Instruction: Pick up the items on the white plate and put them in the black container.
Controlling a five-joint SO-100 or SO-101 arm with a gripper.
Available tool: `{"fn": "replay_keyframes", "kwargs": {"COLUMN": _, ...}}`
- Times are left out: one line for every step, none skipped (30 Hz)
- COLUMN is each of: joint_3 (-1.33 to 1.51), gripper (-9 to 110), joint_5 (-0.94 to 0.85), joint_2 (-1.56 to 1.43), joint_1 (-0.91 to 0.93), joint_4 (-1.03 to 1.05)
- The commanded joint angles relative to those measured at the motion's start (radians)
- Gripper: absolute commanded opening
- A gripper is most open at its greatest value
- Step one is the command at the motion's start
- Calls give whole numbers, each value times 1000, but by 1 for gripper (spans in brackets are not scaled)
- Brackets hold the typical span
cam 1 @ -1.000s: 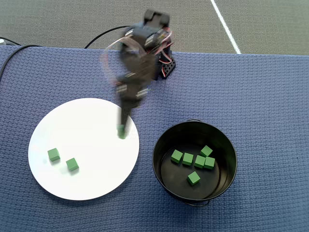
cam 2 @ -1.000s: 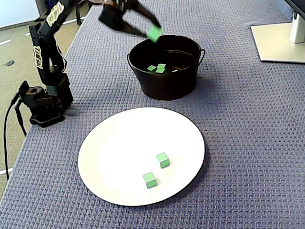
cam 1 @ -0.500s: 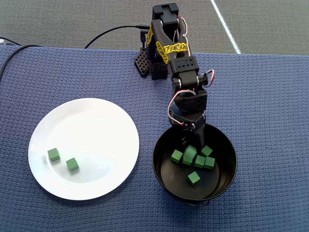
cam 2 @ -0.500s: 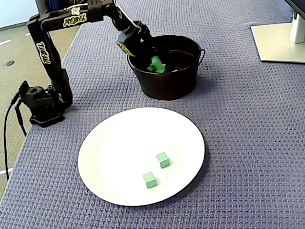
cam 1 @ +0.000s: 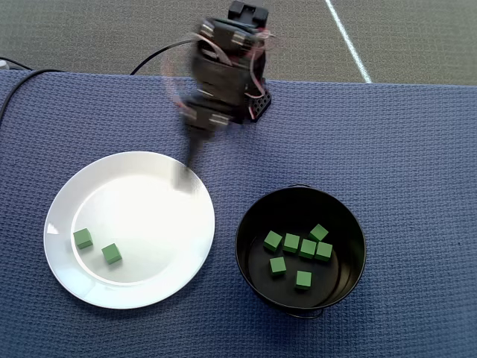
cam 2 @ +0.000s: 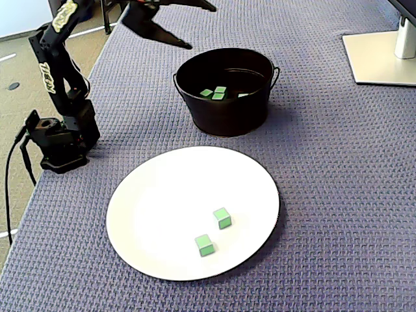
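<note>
Two green cubes lie on the white plate, near its left edge in the overhead view. The black container beside it holds seven more cubes. The hand is above the tabletop, spread wide and empty. Yellow lettering on the arm is unreadable.

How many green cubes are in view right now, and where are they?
9. Two sit on the white plate: green cubes at and. Seven lie in the black container.
</note>
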State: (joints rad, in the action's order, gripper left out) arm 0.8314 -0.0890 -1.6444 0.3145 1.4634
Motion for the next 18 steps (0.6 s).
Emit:
{"fn": "replay_keyframes", "kwargs": {"joint_3": -172, "gripper": 32, "joint_5": 84, "joint_2": 121, "joint_1": 322, "joint_4": 49}}
{"fn": "replay_keyframes", "kwargs": {"joint_3": -196, "gripper": 32, "joint_5": 107, "joint_2": 189, "joint_1": 370, "joint_4": 64}}
{"fn": "replay_keyframes", "kwargs": {"joint_3": -218, "gripper": 33, "joint_5": 124, "joint_2": 261, "joint_1": 403, "joint_4": 81}}
{"fn": "replay_keyframes", "kwargs": {"joint_3": -225, "gripper": 33, "joint_5": 140, "joint_2": 330, "joint_1": 428, "joint_4": 83}}
{"fn": "replay_keyframes", "kwargs": {"joint_3": -233, "gripper": 33, "joint_5": 163, "joint_2": 399, "joint_1": 445, "joint_4": 86}}
{"fn": "replay_keyframes", "kwargs": {"joint_3": -255, "gripper": 33, "joint_5": 181, "joint_2": 474, "joint_1": 454, "joint_4": 98}}
{"fn": "replay_keyframes", "kwargs": {"joint_3": -273, "gripper": 33, "joint_5": 204, "joint_2": 543, "joint_1": 456, "joint_4": 109}}
{"fn": "replay_keyframes", "kwargs": {"joint_3": -285, "gripper": 33, "joint_5": 225, "joint_2": 597, "joint_1": 449, "joint_4": 114}}
{"fn": "replay_keyframes", "kwargs": {"joint_3": -293, "gripper": 33, "joint_5": 244, "joint_2": 643, "joint_1": 436, "joint_4": 112}}
{"fn": "replay_keyframes", "kwargs": {"joint_3": -305, "gripper": 33, "joint_5": 258, "joint_2": 683, "joint_1": 419, "joint_4": 110}}
{"fn": "replay_keyframes", "kwargs": {"joint_3": -318, "gripper": 33, "joint_5": 279, "joint_2": 715, "joint_1": 400, "joint_4": 110}}
{"fn": "replay_keyframes", "kwargs": {"joint_3": -334, "gripper": 32, "joint_5": 304, "joint_2": 746, "joint_1": 380, "joint_4": 112}}
{"fn": "replay_keyframes", "kwargs": {"joint_3": -353, "gripper": 32, "joint_5": 318, "joint_2": 770, "joint_1": 357, "joint_4": 115}}
{"fn": "replay_keyframes", "kwargs": {"joint_3": -374, "gripper": 32, "joint_5": 328, "joint_2": 793, "joint_1": 334, "joint_4": 121}}
{"fn": "replay_keyframes", "kwargs": {"joint_3": -408, "gripper": 32, "joint_5": 339, "joint_2": 816, "joint_1": 310, "joint_4": 137}}
{"fn": "replay_keyframes", "kwargs": {"joint_3": -440, "gripper": 32, "joint_5": 348, "joint_2": 839, "joint_1": 285, "joint_4": 155}}
{"fn": "replay_keyframes", "kwargs": {"joint_3": -480, "gripper": 32, "joint_5": 360, "joint_2": 862, "joint_1": 259, "joint_4": 181}}
{"fn": "replay_keyframes", "kwargs": {"joint_3": -529, "gripper": 32, "joint_5": 371, "joint_2": 894, "joint_1": 236, "joint_4": 218}}
